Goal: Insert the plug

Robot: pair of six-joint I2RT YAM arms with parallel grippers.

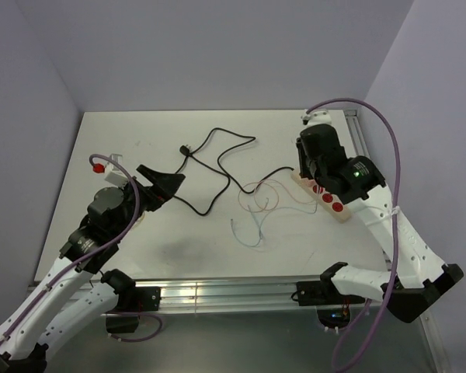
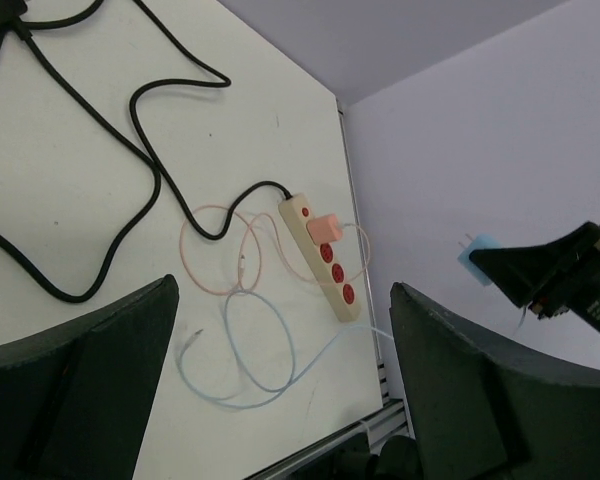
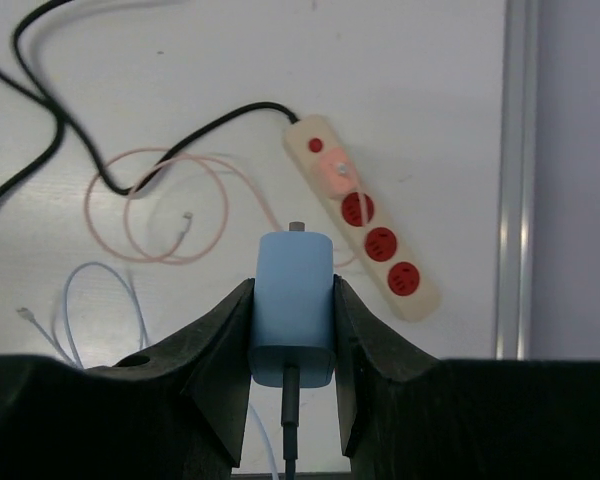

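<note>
A cream power strip with red sockets lies at the table's right; it also shows in the left wrist view and the right wrist view. A pink plug sits in its second position. My right gripper is shut on a light blue plug, prongs pointing away, held above the table over the strip. The blue plug's light blue cable trails on the table. My left gripper is open and empty above the table's left.
A black cord with a black plug loops across the middle. A pink cable coils beside the strip. An aluminium rail runs along the right edge, another along the front. Walls stand close around.
</note>
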